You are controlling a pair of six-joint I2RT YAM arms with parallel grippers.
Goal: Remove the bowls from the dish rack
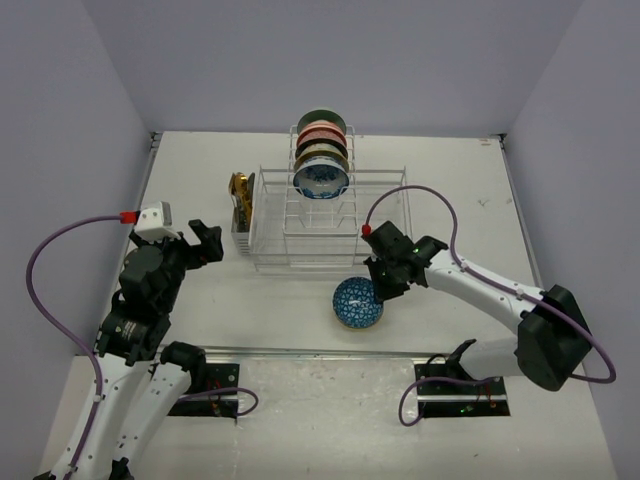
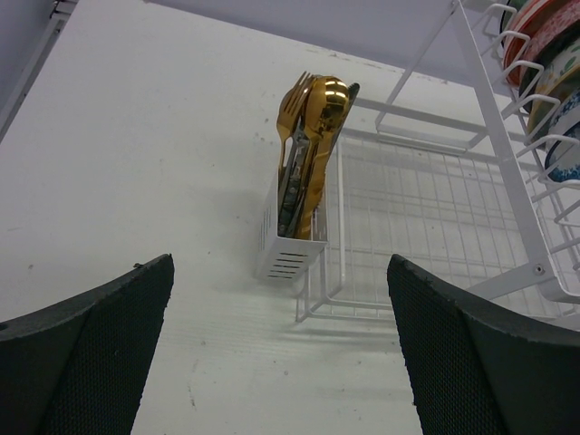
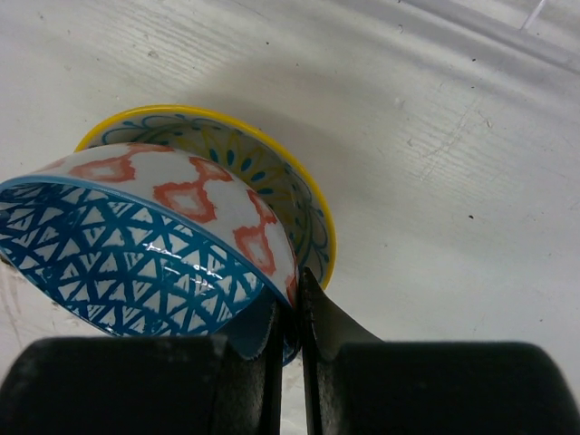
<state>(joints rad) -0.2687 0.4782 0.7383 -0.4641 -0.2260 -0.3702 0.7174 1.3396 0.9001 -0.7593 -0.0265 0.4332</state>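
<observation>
Blue bowl (image 3: 136,263) was pinched by its rim in the right jaws over a yellow-rimmed bowl (image 3: 272,177) near the desk's (image 1: 480,300) near edge, likely for stacking. Other bowls (image 1: 321,165) were slotted in the rack (image 1: 300,242); left jaws were spread wide, empty.

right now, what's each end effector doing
left end effector: open, holding nothing
right end effector: closed on the rim of the blue bowl
</observation>
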